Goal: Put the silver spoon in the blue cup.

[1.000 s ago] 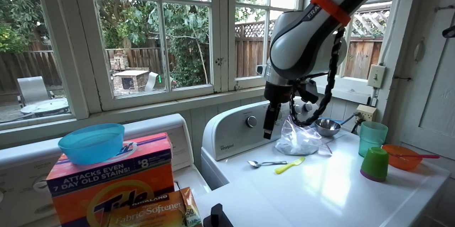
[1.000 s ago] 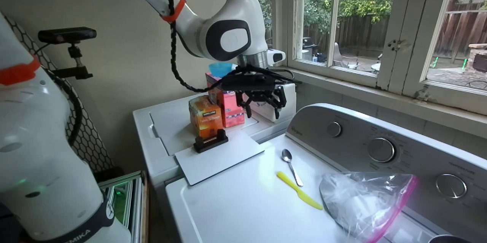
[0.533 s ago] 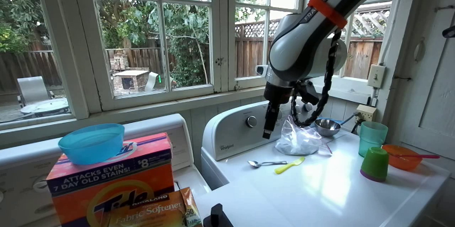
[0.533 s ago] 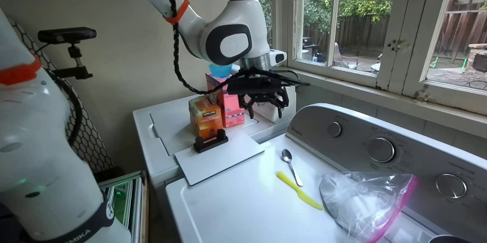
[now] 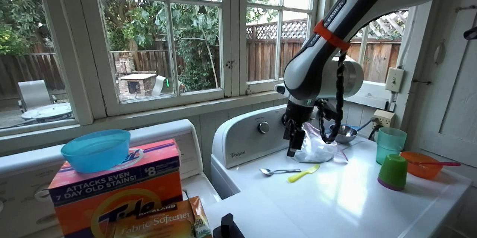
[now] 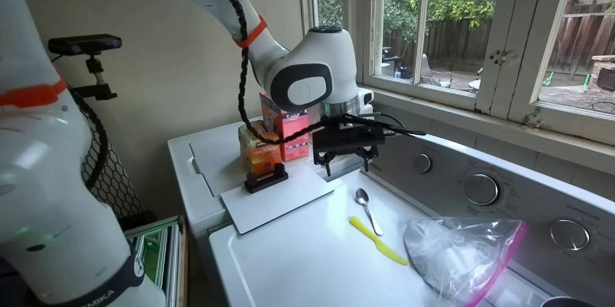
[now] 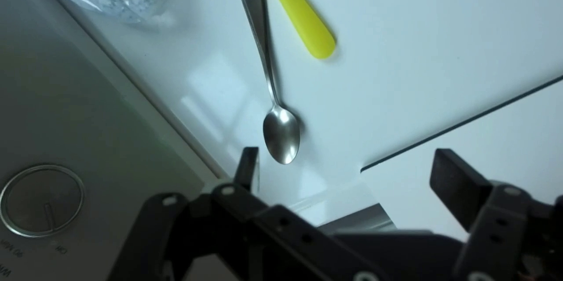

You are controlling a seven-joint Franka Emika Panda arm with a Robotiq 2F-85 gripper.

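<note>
The silver spoon lies flat on the white machine top, in both exterior views (image 5: 267, 172) (image 6: 362, 197) and the wrist view (image 7: 281, 133). My gripper is open and empty, above the top near the spoon's bowl end, in both exterior views (image 5: 293, 152) (image 6: 348, 171). In the wrist view (image 7: 349, 164) the spoon's bowl shows just beyond the left finger, and its handle points away from the jaws. The blue cup (image 5: 390, 143), a translucent teal tumbler, stands upright at the far right in an exterior view, partly hidden by a green cup (image 5: 393, 171) in front.
A yellow-green plastic knife (image 6: 377, 240) lies close beside the spoon. A clear bag (image 6: 461, 254) sits against the control panel (image 6: 451, 177). An orange bowl (image 5: 423, 167) is by the cups, a metal bowl (image 5: 343, 133) at the back. Boxes (image 6: 262, 151) stand on the neighbouring machine.
My gripper has come down and moved toward the spoon, mostly in the last half second, with its fingers staying apart. The spoon and the cup have not moved.
</note>
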